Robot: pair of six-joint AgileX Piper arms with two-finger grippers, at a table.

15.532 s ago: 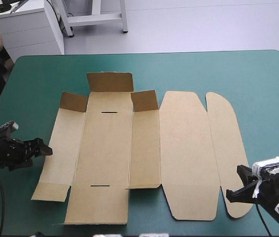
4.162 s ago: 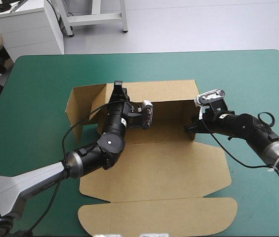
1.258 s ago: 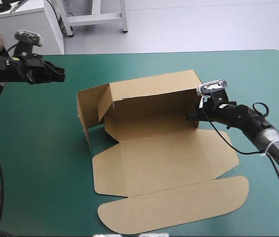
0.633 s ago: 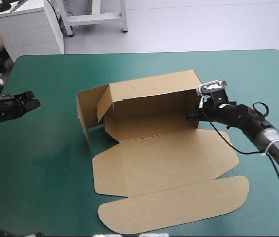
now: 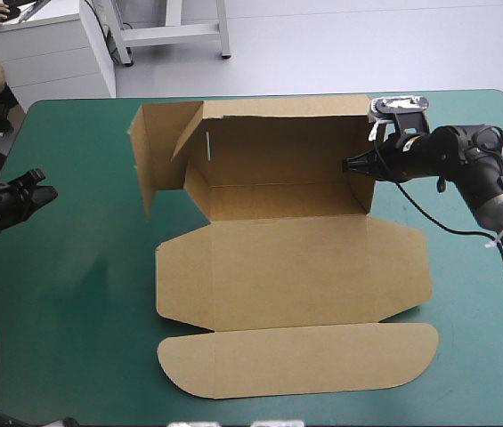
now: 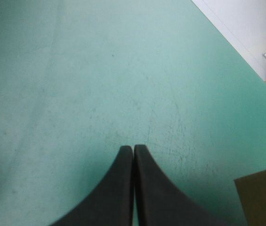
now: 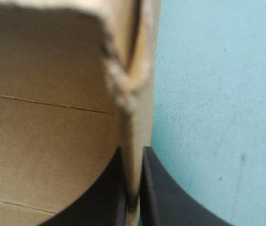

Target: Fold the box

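Note:
The brown box stands half raised on the teal-green cover, its far wall and right end wall upright, its left end wall swung outward. Its lid and front flap lie flat toward the near edge. My right gripper is shut on the box's right end wall; in the right wrist view the doubled board edge runs between the black fingers. My left gripper hovers near the table's left edge, shut and holding nothing, with a corner of the box off to one side in its wrist view.
Bare teal-green cover stretches left of the box and along the near edge. A narrower bare strip lies to the right of the lid.
The box has shifted toward the far edge and squared up with the table, carried by my right gripper. My left gripper stayed near the left edge, dropping slightly nearer.

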